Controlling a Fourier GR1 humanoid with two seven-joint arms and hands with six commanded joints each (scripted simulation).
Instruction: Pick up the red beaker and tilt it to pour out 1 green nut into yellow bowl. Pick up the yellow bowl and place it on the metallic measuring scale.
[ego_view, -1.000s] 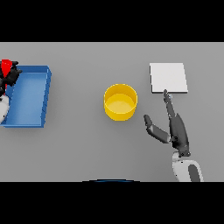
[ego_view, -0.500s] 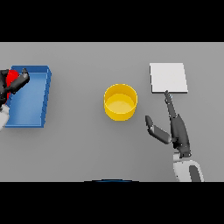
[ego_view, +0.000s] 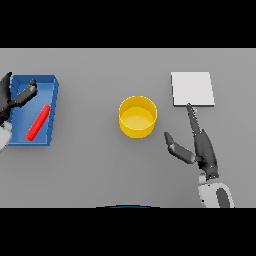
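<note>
The red beaker (ego_view: 38, 122) lies on its side inside the blue tray (ego_view: 53, 114) at the far left. My left hand (ego_view: 11, 98) hovers over the tray's upper left part, fingers spread and open, apart from the beaker. The yellow bowl (ego_view: 137, 116) stands at the table's middle, and I see no green nut in it. The flat pale measuring scale (ego_view: 192, 89) lies to the bowl's upper right. My right hand (ego_view: 202, 148) rests open just right of and below the bowl, fingers pointing toward the scale's near edge, thumb stretched toward the bowl.
Grey table (ego_view: 100, 165) all around. The blue tray sits against the view's left edge.
The left hand held the red beaker at the tray's left side; now the beaker lies loose in the tray and the hand is open. The right hand has not moved.
</note>
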